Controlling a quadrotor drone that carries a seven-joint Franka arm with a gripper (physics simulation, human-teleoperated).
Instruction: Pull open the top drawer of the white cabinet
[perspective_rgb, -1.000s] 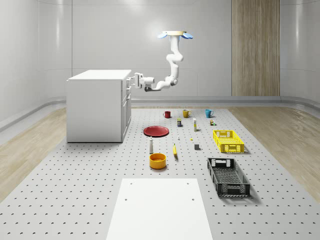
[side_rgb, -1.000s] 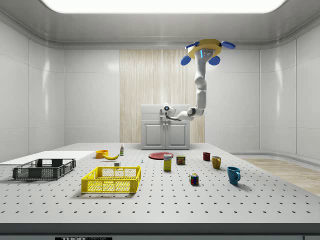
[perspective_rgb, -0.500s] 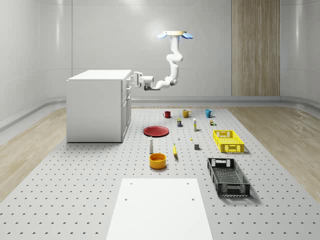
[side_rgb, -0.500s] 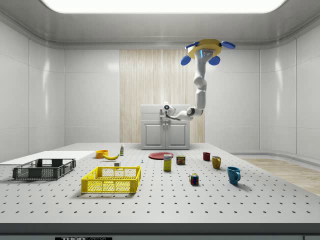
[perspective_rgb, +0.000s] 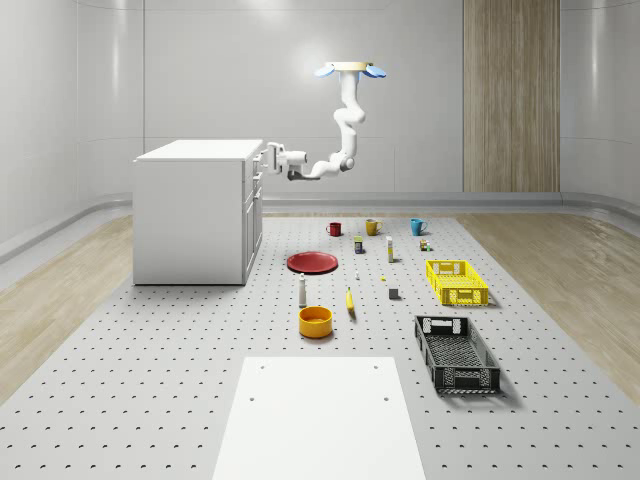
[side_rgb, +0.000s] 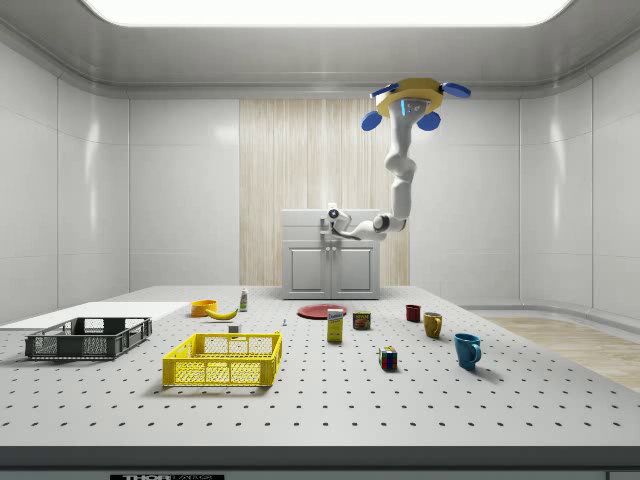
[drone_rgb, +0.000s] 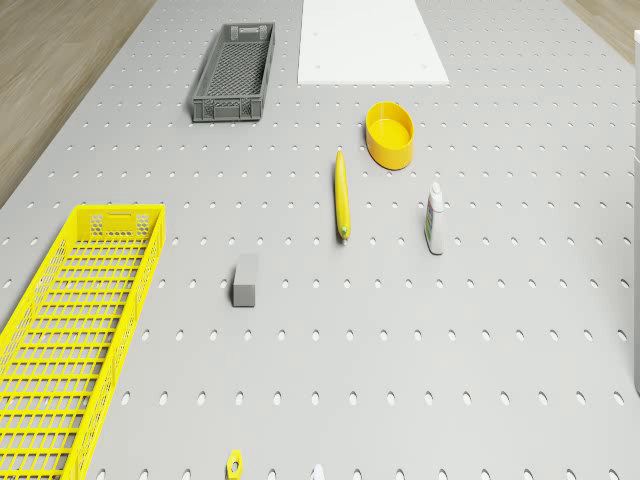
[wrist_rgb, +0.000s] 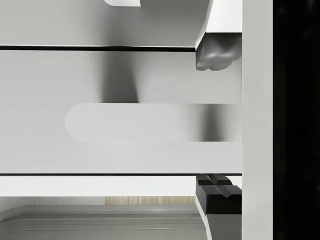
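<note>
The white cabinet (perspective_rgb: 190, 210) stands at the back left of the pegboard table, its front facing the whole-scene view's right. Its top drawer (side_rgb: 300, 232) is closed. The drone (perspective_rgb: 351, 69) hovers high up in front of the cabinet, over the table's far end, with the arm bent down towards the drawer. My gripper (perspective_rgb: 266, 159) is open right at the drawer front. In the wrist view the gripper (wrist_rgb: 216, 120) straddles one end of the long drawer handle (wrist_rgb: 145, 122). One fingertip (wrist_rgb: 215, 54) and the other (wrist_rgb: 218, 187) lie either side of the handle, clear of it.
In front of the cabinet lie a red plate (perspective_rgb: 312, 262), a bottle (drone_rgb: 434, 218), a banana (drone_rgb: 342, 195) and a yellow bowl (drone_rgb: 390, 134). A yellow crate (drone_rgb: 70, 330), a black crate (drone_rgb: 235, 70), a grey block (drone_rgb: 246, 279), mugs (perspective_rgb: 372, 227) and a white mat (perspective_rgb: 320, 415) are there too.
The arm has drawn slightly closer to the cabinet and its elbow has risen a little, bringing the gripper up against the drawer front. The drone has stayed in place.
</note>
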